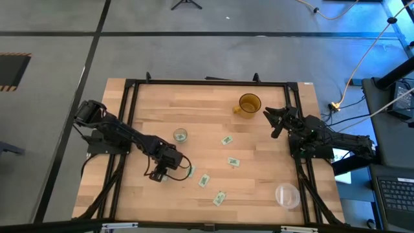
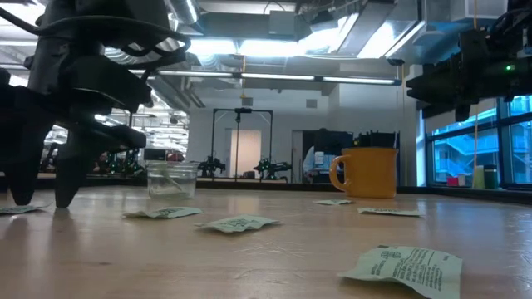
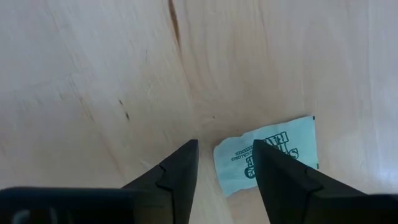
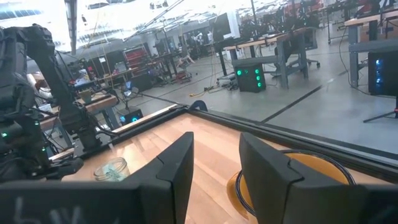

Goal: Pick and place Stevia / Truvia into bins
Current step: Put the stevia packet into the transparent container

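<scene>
Six Stevia packets lie loose on the table [image 1: 129, 194], counting the one [image 3: 267, 152] under the left gripper [image 1: 157, 175], whose fingers stand open astride it. The glass cup [image 1: 180, 135] seems to hold another, hard to tell. The amber mug [image 1: 248, 104] sits below the right gripper [image 1: 274, 121], open and empty.

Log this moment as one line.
left gripper: open, low over a Stevia packet | right gripper: open, waiting above amber mug | glass cup: one packet inside
</scene>
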